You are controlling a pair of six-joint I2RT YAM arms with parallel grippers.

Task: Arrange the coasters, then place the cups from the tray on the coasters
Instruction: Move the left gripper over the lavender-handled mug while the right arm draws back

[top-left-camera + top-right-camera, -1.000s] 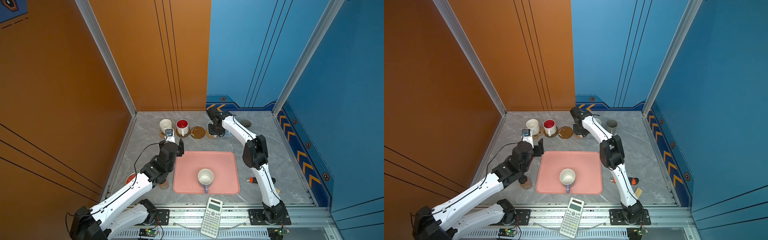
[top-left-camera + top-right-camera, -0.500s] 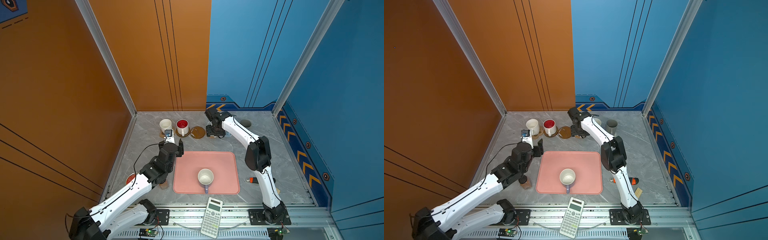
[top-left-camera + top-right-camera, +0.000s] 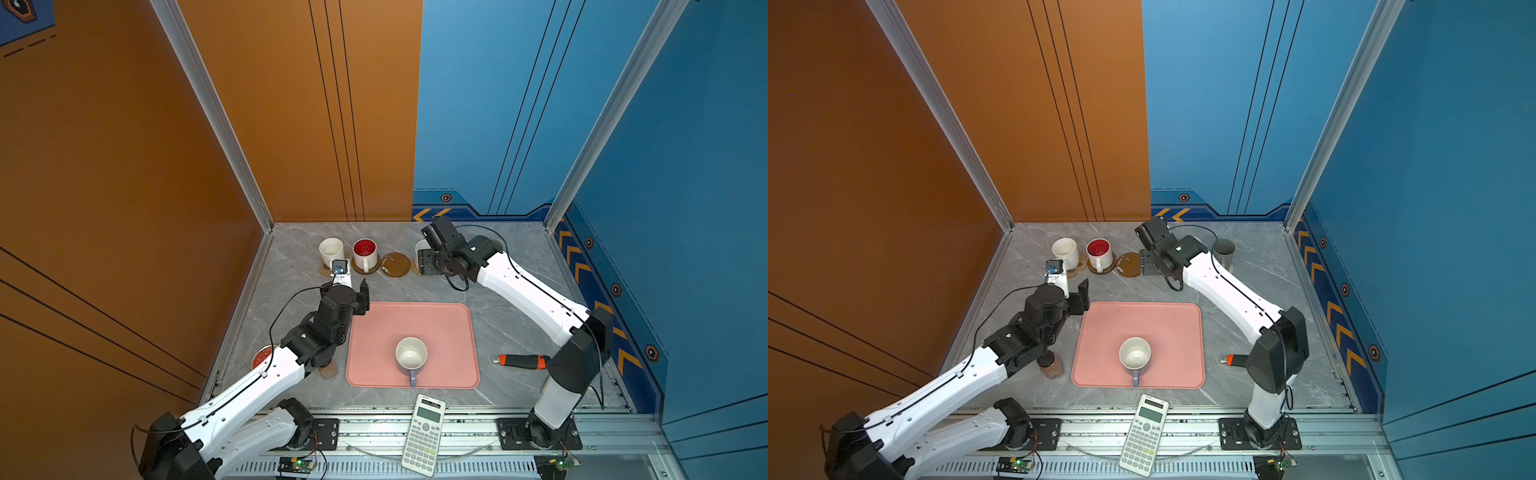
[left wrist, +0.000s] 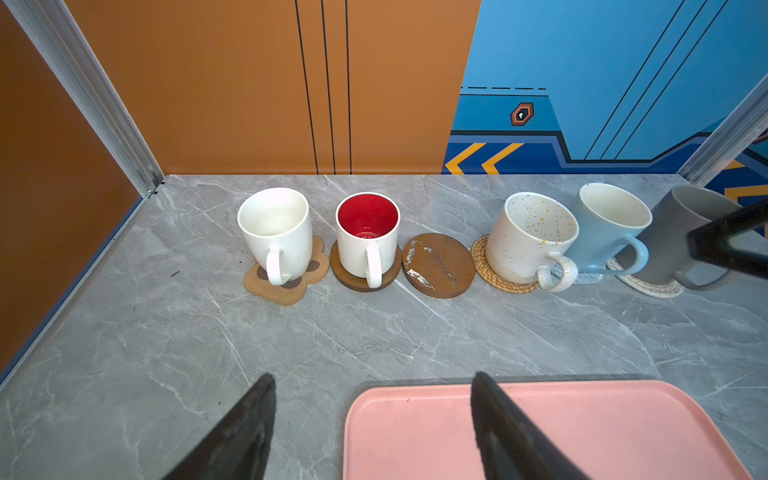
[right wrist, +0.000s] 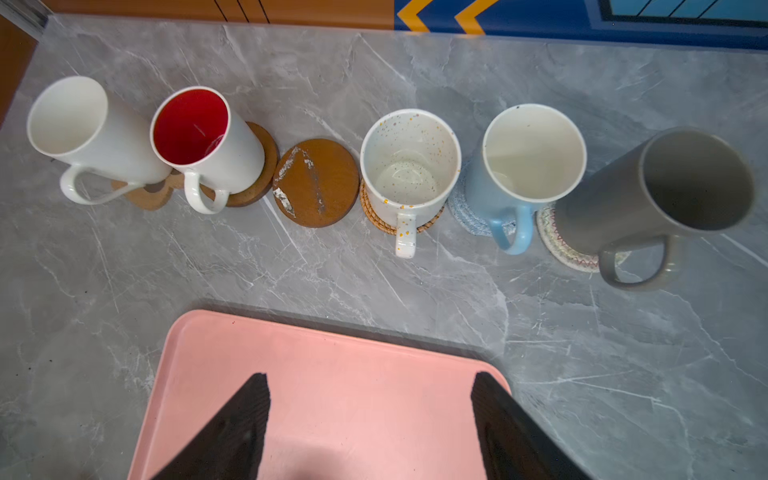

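I log this as a lab robot cell: marble-look tabletop (image 3: 374,232) walled by orange panels (image 3: 332,124) at 10 o'clock and blue panels (image 3: 478,104) at 2 o'clock on aluminium posts (image 3: 210,108); left arm (image 3: 249,386) and right arm (image 3: 528,295) bolted to a rail (image 3: 469,432) at 6 o'clock.

Both top views look steeply down from high above the front of the table (image 3: 503,332), rather far, and share almost the whole scene. The left wrist camera is low and near, facing the cups (image 4: 368,237) quite flatly. The right wrist camera, seemingly higher, looks down on these same cups and the tray (image 5: 332,365).
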